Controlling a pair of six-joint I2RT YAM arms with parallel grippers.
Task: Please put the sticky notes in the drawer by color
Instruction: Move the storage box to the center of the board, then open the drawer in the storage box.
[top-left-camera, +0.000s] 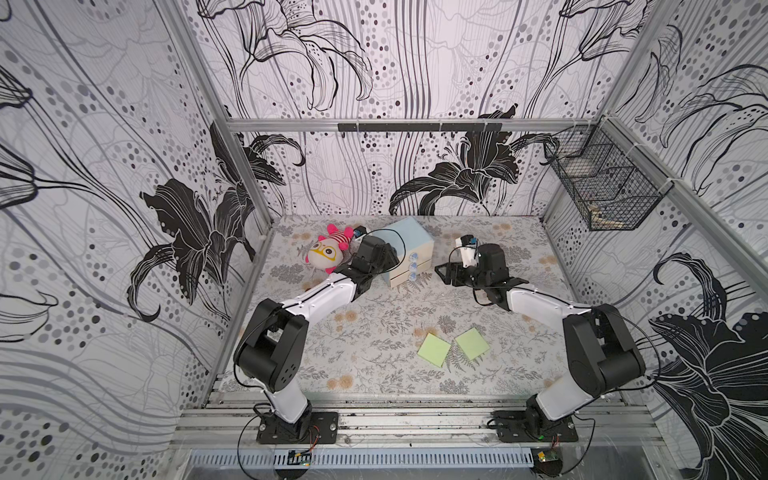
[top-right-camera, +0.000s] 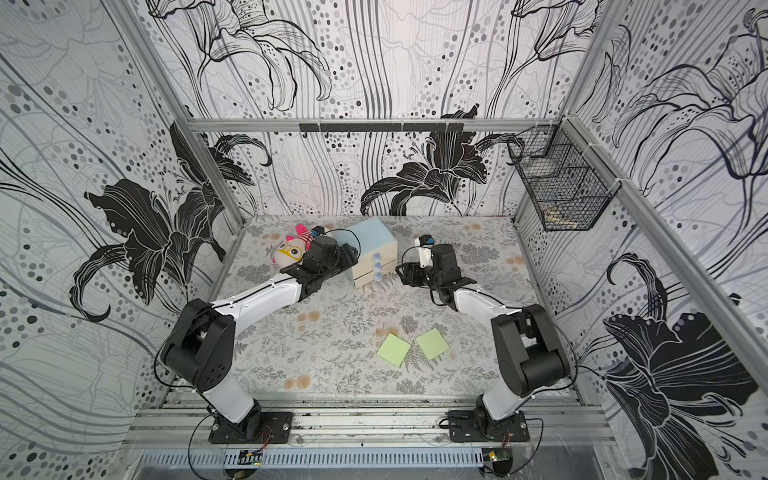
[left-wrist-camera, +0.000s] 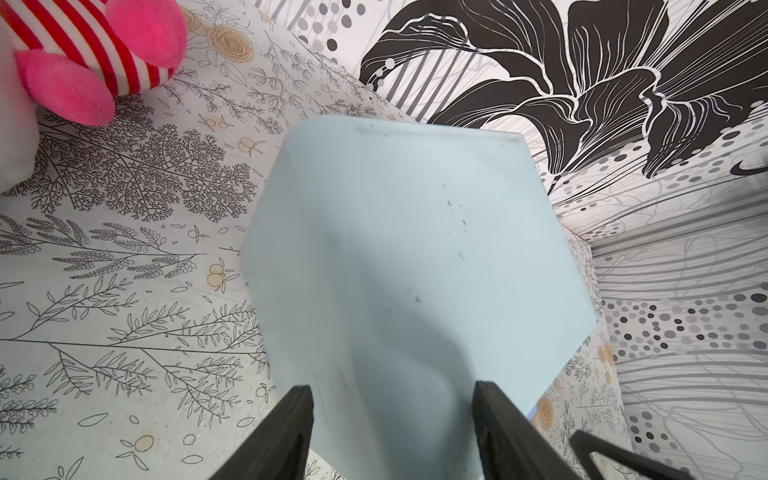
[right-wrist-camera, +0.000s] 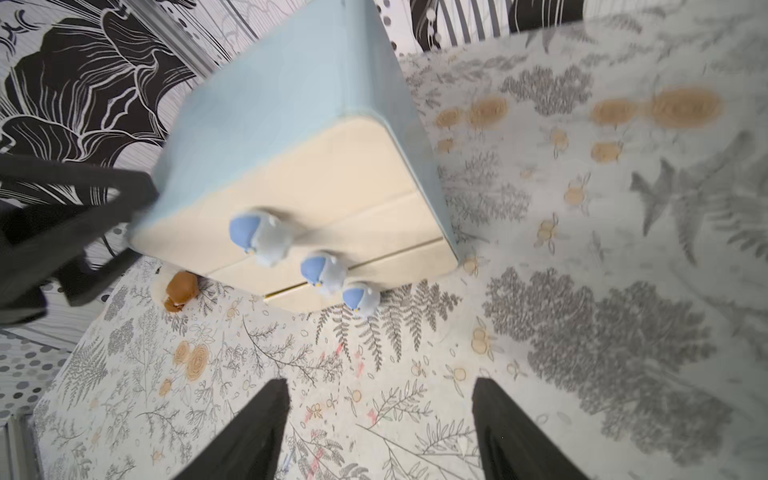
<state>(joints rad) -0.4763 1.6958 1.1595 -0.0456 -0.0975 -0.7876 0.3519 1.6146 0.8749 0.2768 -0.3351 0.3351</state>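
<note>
The drawer is a pale-blue chest with three cream fronts and blue knobs, standing at the back of the mat; all three fronts look pushed in. Two light green sticky notes lie flat side by side on the mat in front, also in a top view. My left gripper is at the chest's left side, jaws apart over its blue panel. My right gripper hovers open over the mat just right of the drawer fronts, nothing between its fingers.
A plush toy with pink limbs and striped body lies left of the chest, behind my left arm. A black wire basket hangs on the right wall. Patterned walls close in the floral mat on three sides.
</note>
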